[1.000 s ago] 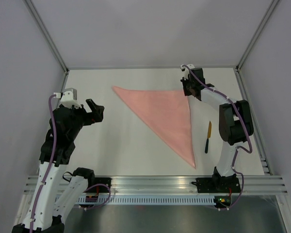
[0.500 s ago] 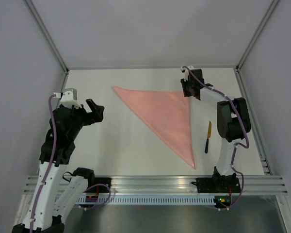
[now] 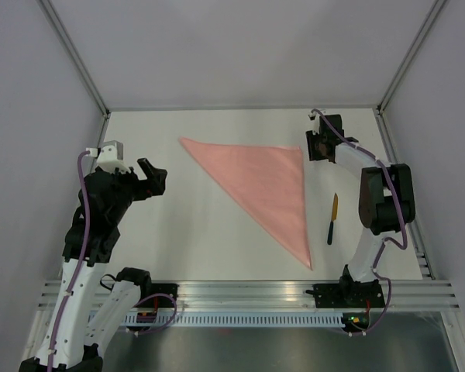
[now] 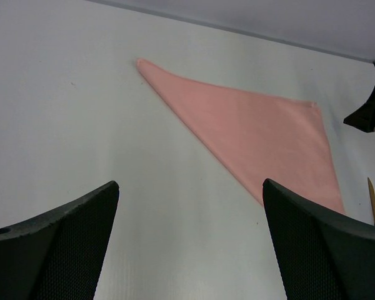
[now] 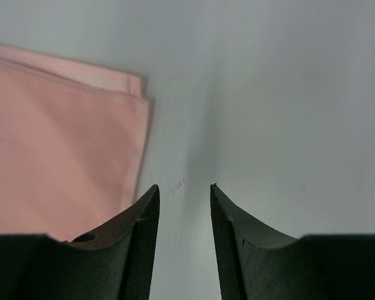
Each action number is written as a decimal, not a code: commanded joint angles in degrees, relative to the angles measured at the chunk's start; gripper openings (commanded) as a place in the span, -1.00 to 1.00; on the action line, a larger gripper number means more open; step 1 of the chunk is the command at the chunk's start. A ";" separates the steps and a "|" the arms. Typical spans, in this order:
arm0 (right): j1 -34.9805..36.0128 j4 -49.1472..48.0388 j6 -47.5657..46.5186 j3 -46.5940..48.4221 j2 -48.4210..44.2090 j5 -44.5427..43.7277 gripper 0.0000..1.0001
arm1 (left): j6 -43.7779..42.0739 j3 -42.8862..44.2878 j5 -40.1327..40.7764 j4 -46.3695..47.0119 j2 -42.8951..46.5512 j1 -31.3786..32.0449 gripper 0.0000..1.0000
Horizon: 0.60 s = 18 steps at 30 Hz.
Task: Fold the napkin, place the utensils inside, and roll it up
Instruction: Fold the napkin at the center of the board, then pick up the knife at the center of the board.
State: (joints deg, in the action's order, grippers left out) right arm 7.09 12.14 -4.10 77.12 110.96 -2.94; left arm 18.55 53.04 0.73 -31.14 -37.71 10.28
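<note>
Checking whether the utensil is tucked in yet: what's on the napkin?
Nothing lies on the napkin; the utensil rests on the table beside it, apart. Between its layers is hidden.

Left wrist view: napkin (image 4: 256, 134) near corner & utensil (image 4: 373, 201) lower end hidden behind a finger (image 4: 325, 256) of left hand (image 4: 189, 187).

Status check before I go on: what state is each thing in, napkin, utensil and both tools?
napkin, folded into a flat triangle, not rolled.
utensil, lying loose on the table right of the napkin, apart from it.
left tool, wide open, empty, left of the napkin.
right tool, slightly open, empty, beside the napkin's far right corner.
</note>
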 commanded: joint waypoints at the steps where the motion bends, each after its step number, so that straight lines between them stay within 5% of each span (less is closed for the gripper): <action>1: -2.34 6.13 0.50 -6.70 -8.99 -0.84 -0.11 | 0.88 0.31 -2.58 1.69 0.36 -0.35 0.99; 8: -6.74 15.01 -4.86 -20.15 -20.42 5.83 -0.13 | 1.32 0.40 -4.07 1.69 0.27 -0.35 0.99; 18: -8.41 23.36 -12.33 -23.60 -23.95 9.00 -0.17 | 1.58 0.23 -4.42 1.78 0.19 -0.35 0.99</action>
State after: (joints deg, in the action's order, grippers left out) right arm -1.10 30.92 -13.52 53.49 88.86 5.67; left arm 18.57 53.04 -2.13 -31.14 -37.74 10.28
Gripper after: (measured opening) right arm 0.420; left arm 0.993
